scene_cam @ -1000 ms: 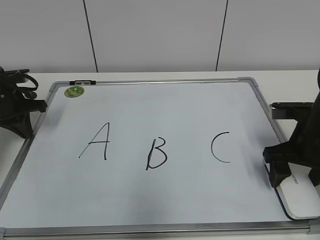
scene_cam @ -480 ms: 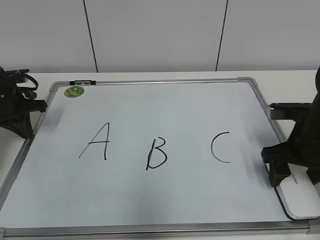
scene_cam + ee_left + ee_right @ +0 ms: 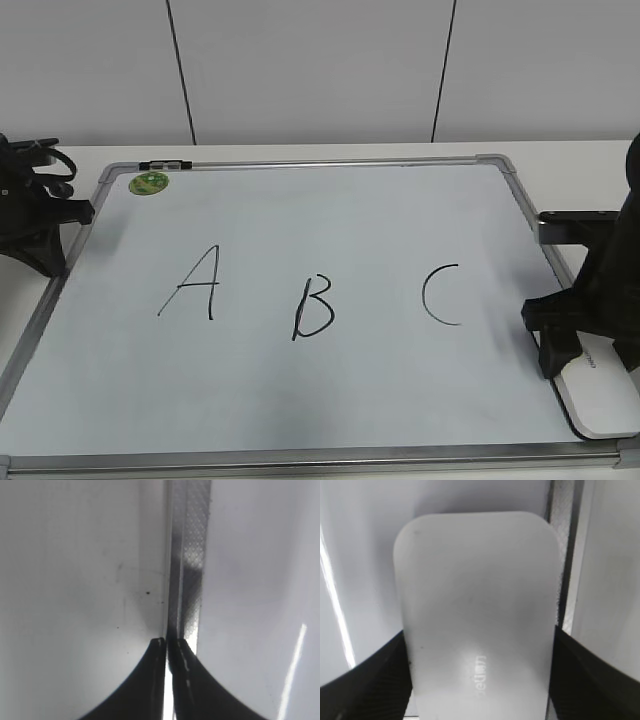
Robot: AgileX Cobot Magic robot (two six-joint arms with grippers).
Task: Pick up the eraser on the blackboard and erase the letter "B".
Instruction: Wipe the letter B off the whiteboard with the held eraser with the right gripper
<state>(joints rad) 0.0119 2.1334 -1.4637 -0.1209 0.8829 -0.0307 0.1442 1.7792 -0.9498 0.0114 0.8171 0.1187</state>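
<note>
The blackboard [image 3: 330, 220] lies flat on the table with black letters A, B and C. The letter "B" [image 3: 313, 308] is in the middle, whole and unsmeared. The eraser [image 3: 603, 402] is a flat white block lying at the board's near right corner, and it fills the right wrist view [image 3: 475, 610]. My right gripper [image 3: 592, 366] straddles it, with one black finger against each long side [image 3: 479, 680]. My left gripper [image 3: 42, 250] rests at the board's left edge, shut and empty [image 3: 170, 642].
A small green round magnet [image 3: 149, 183] and a short black clip [image 3: 165, 165] sit at the board's far left corner. The board's grey frame [image 3: 187, 565] runs under the left gripper. A white panelled wall stands behind the table.
My right gripper has shifted slightly left and lower around the eraser. The left arm, the board and the letters have not changed.
</note>
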